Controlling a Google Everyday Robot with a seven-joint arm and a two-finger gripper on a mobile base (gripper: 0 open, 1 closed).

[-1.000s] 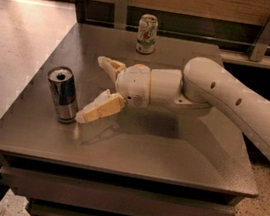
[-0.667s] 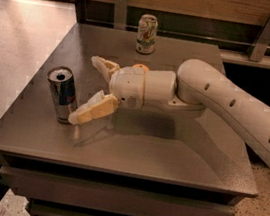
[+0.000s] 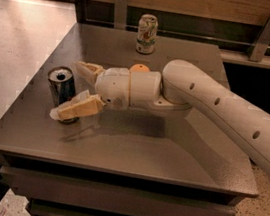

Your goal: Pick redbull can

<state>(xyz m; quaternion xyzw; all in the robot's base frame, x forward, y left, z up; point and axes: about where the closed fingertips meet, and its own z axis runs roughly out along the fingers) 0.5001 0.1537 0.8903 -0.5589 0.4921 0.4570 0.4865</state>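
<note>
Labels: no brand text legible on either can. Redbull can (image 3: pixel 61 85) is slim w/ a silver-blue side, shiny rim and dark mouth on top; markings too dim to read. It stands upright on the bench (image 3: pixel 168 155), in the gap of the end effector (image 3: pixel 71 90). End effector is spread wide. The far finger (image 3: pixel 89 70) is just beside the can's upper right, w/ a small gap visible. The near finger (image 3: pixel 80 108) crosses in front of the can's base, its tip overlapping the foot of the can; can't tell if it is touching. Nothing is pinched. 2nd can (image 3: pixel 147 33) is shorter and pale w/ a green/reddish pattern, text not readable. It is upright, well beyond the end effector and off to its arm side, near the bench's back edge. Arm (image 3: pixel 226 108) is white w/ a row of small holes along the link. It enters from the lower right and runs low and near-level over the bench. The wrist is roughly horizontal, w/ the fingers pointing toward the bench's left edge. A small orange shape (image 3: pixel 141 68) shows just above the wrist; can't tell whether it is part of the arm or lies behind it.
</note>
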